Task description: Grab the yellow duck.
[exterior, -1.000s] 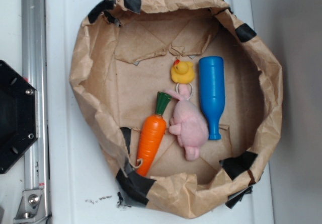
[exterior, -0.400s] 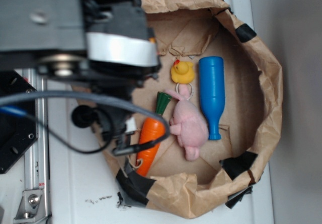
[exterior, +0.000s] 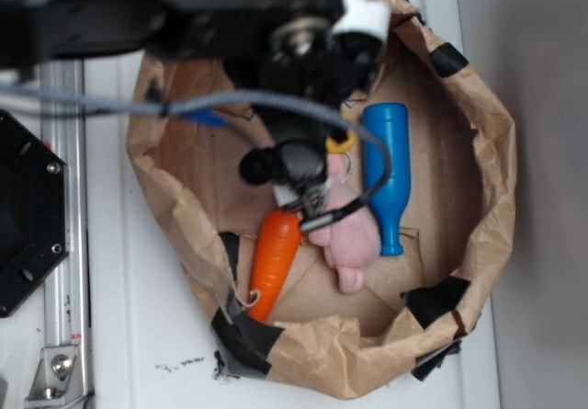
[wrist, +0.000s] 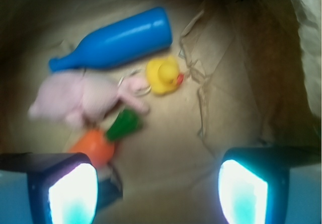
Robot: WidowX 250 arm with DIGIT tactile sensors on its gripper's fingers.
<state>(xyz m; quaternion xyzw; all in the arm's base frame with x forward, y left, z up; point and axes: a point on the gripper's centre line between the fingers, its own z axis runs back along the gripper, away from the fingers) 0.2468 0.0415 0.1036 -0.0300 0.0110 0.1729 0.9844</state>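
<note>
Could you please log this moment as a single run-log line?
phase: approach | gripper: open, above bag floor, empty | yellow duck: not grasped, beside blue bottle and pink plush | carrot: beside plush

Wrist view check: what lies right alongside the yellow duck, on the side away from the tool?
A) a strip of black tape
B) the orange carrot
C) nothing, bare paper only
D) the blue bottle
D: in the wrist view the yellow duck sits just below the blue bottle, while the orange carrot lies nearer the open tool.
</note>
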